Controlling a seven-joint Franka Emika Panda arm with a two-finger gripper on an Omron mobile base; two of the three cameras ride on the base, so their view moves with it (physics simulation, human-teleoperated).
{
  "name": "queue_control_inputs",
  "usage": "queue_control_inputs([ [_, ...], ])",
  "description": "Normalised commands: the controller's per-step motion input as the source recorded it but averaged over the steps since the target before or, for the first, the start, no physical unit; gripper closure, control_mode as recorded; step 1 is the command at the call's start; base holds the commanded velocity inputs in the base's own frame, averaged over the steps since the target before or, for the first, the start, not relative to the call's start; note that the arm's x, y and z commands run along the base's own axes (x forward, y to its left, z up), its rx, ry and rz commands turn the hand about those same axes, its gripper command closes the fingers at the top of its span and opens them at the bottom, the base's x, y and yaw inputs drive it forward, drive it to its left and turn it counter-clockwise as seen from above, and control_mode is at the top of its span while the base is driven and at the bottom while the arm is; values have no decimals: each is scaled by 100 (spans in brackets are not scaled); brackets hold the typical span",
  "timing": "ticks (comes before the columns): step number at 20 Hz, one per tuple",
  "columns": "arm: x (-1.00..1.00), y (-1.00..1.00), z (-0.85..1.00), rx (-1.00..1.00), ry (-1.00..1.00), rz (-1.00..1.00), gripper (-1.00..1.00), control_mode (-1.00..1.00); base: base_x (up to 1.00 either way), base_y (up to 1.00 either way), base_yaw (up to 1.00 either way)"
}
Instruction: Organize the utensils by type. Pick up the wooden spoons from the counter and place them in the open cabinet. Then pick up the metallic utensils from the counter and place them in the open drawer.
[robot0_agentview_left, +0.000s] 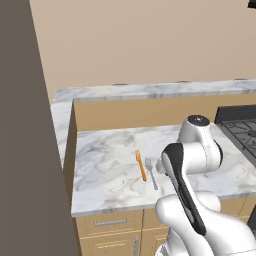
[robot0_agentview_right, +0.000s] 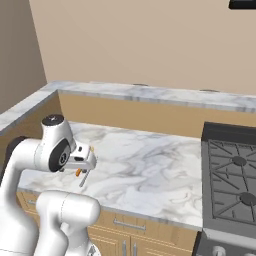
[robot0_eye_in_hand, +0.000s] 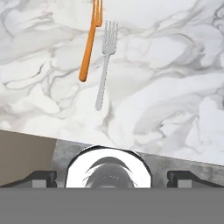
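The counter (robot0_agentview_left: 110, 165) is a white-and-grey marbled slab. In the left base view its front edge runs along the bottom, above light-wood drawer fronts (robot0_agentview_left: 110, 222) with silver handles. A tan raised back ledge (robot0_agentview_left: 130, 112) closes off the 12 o'clock side, with a second marbled strip above it. A dark stove top (robot0_agentview_right: 232, 175) bounds the counter at 3 o'clock in the right base view, and a tall dark panel (robot0_agentview_left: 25, 150) stands at 9 o'clock in the left base view.

Between the utensils and the stove, the marble is bare and broad; toward the panel side there is also free stone.

Two slim utensils lie flat on the counter, side by side and nearly parallel, close but not touching. The silver-grey fork (robot0_eye_in_hand: 105, 65) has its long axis running roughly 12 to 6 o'clock in the hand view, tines toward 12, handle end toward 6. Just beside it at 9 o'clock lies an orange fork-like utensil (robot0_eye_in_hand: 89, 43), tines also toward 12, tilted slightly so its handle drifts to 7 o'clock. In the left base view both sit near the counter's middle, a little toward the front edge.

The gripper (robot0_eye_in_hand: 113, 177) hovers above the counter on the front-edge side of the forks, its jaws spread wide with nothing between them.
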Motion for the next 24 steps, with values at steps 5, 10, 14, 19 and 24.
queue_control_inputs([
  [5,38,21,-45,-4,0,0,-100,-100,0,0,0],
  [10,48,6,-37,-1,0,0,-100,-100,0,0,0],
  [14,53,0,-23,0,0,0,-100,-100,0,0,0],
  [19,46,0,-18,0,0,-2,-100,-100,0,0,0],
  [24,27,0,-34,0,0,-5,-100,-100,0,0,0],
])
